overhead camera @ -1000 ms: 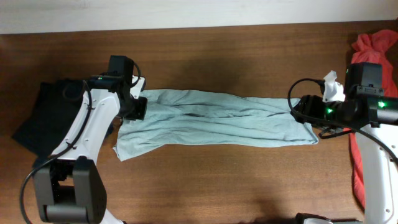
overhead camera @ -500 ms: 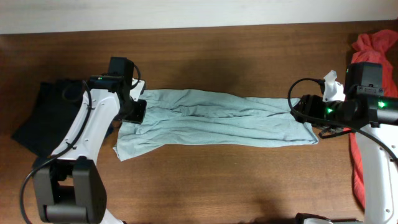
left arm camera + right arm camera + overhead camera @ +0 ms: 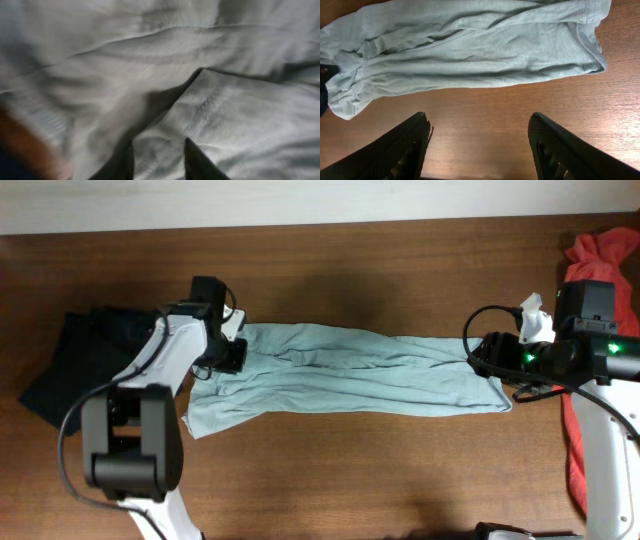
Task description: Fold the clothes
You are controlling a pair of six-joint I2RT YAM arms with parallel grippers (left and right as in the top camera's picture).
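The pale grey-blue T-shirt (image 3: 350, 375) lies stretched out left to right across the middle of the wooden table, wrinkled and folded along its length. My left gripper (image 3: 228, 357) is down on the shirt's left end. In the left wrist view its fingertips (image 3: 159, 150) are close together with a fold of the shirt (image 3: 225, 110) between them. My right gripper (image 3: 487, 360) is at the shirt's right end. In the right wrist view it (image 3: 479, 120) is wide open and empty above bare wood, with the shirt (image 3: 470, 45) lying beyond it.
A dark navy garment (image 3: 70, 365) lies at the left edge of the table (image 3: 350, 470), beside the left arm. A red-orange garment (image 3: 600, 250) lies along the right edge, behind and under the right arm.
My left arm has swung in and its gripper has shifted slightly right, coming down onto the shirt's left end. The right arm has not moved.
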